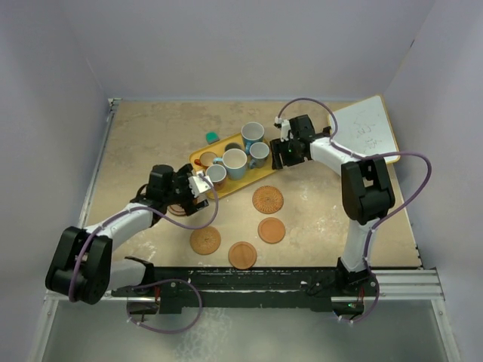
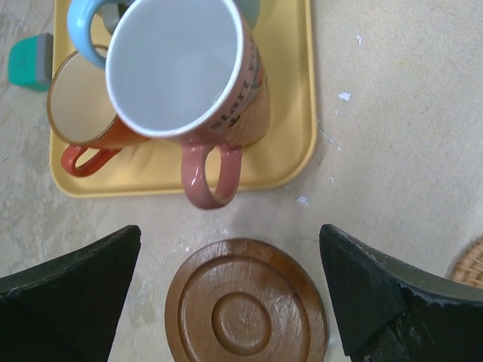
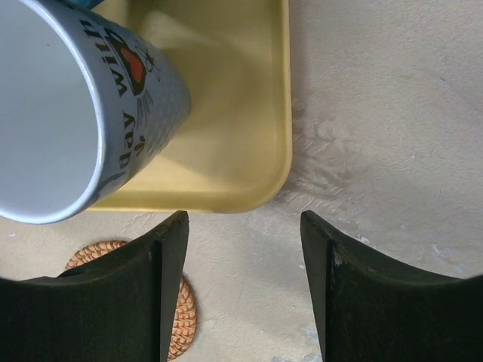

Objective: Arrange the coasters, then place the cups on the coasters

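Going for the mugs, likely: left tool (image 2: 230, 230), wide open and empty, straddles a ringed coaster (image 2: 245, 313); right tool (image 3: 243, 226), partly open, holds nothing. Next the left must reach a mug and close.

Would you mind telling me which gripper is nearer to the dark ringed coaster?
Left. The left gripper hovers right over the dark ringed coaster, its jaws open either side. The right gripper is across the yellow tray, at its other end, beside a pale mug.

Beige speckled table (image 1: 136, 151), yellow tray (image 2: 293, 113) toward the back, small green object (image 1: 212, 136) beside its far end, 4 brown coasters (image 1: 272, 229) in front, dark ringed coaster (image 2: 245, 317) just before the tray, white sheet (image 1: 368, 127) at far right corner.
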`<action>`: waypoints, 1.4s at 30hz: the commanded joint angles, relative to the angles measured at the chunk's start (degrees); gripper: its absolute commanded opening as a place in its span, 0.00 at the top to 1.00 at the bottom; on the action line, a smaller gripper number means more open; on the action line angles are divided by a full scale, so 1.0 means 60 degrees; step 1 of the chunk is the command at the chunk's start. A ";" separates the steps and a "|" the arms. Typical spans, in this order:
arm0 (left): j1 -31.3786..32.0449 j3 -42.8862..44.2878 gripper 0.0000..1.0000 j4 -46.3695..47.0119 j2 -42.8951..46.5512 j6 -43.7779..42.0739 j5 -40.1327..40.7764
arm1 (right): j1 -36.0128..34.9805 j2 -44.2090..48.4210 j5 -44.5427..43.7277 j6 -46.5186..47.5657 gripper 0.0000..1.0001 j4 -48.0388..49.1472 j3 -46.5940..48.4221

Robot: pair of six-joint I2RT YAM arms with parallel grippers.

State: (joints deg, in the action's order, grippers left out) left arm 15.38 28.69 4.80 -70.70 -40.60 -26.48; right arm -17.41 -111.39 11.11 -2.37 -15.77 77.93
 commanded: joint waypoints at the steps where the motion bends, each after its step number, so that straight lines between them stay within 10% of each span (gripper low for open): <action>1: 0.0557 -0.0086 0.01 0.1638 -0.0493 0.0067 0.0480 | 0.0205 -0.0140 0.0179 -0.0395 0.38 -0.0120 0.0484; 19: 0.1810 -0.0060 0.00 0.4326 -0.2435 0.1159 0.3211 | 0.0294 -0.1033 0.1038 -0.0938 0.46 -0.0425 0.1351; 42: 0.0661 0.0293 0.02 0.4111 -0.2482 0.2224 0.5671 | -0.0848 -0.1984 0.1984 -0.1534 0.62 0.0134 0.2451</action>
State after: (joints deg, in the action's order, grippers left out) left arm 22.81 28.25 30.26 -87.74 -30.76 6.52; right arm -18.50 -122.48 16.69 -9.34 -17.67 89.45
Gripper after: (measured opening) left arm 0.986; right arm 0.382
